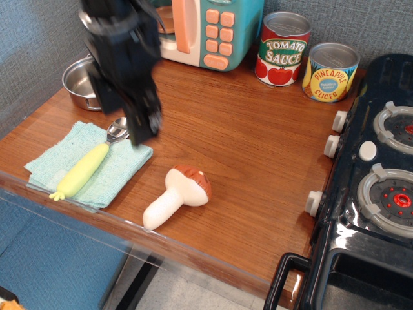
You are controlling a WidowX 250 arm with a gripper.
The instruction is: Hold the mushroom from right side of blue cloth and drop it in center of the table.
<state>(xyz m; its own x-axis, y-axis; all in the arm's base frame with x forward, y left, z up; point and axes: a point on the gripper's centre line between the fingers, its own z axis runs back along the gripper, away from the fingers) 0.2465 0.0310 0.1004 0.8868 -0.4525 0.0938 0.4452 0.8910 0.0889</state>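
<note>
The mushroom (177, 196) lies on its side on the table (251, 148), near the front edge, just right of the blue cloth (117, 170). Its reddish-brown cap points back right and its cream stem points front left. My gripper (127, 116) is black and motion-blurred. It hangs above the cloth's back right corner, up and left of the mushroom, and touches neither. Its fingers stand apart with nothing between them.
A yellow-handled spoon (86, 167) lies on the cloth. A steel pot (77, 82) sits back left, partly behind the arm. A toy microwave (206, 29), a tomato sauce can (282, 50) and a pineapple can (330, 72) line the back. A black toy stove (374, 187) fills the right.
</note>
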